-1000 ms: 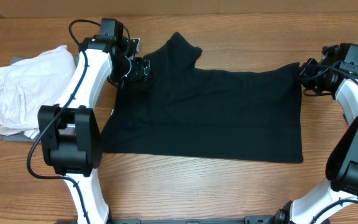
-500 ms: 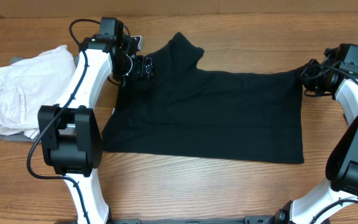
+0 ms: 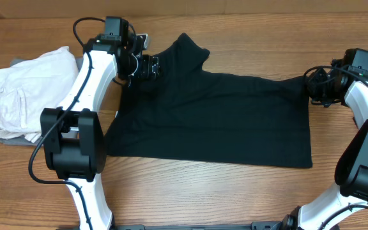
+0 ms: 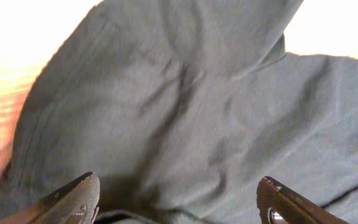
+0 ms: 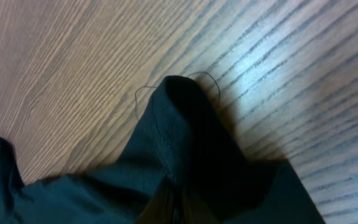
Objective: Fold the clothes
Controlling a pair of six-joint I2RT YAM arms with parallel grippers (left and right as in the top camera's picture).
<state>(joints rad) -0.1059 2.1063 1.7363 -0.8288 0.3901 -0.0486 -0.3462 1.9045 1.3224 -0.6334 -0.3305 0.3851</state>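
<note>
The clothes, a black T-shirt [image 3: 216,118], lie spread flat across the middle of the wooden table, with one sleeve pointing to the far side. My left gripper [image 3: 147,67] is open over the shirt's far-left part. In the left wrist view its two fingertips [image 4: 73,199] stand wide apart with rumpled black cloth [image 4: 185,106] below them. My right gripper [image 3: 317,89] is at the shirt's far-right corner and is shut on it. The right wrist view shows that corner [image 5: 173,118] pinched in the closed gripper [image 5: 179,208] and lifted into a peak above the wood.
A folded off-white garment [image 3: 24,96] lies at the table's left side on something grey [image 3: 11,139], just beyond the left arm. Bare wood shows along the near edge and behind the shirt.
The right gripper has closed on the shirt's far-right corner and drawn it slightly nearer. The left gripper has edged a little to the right, still open.
</note>
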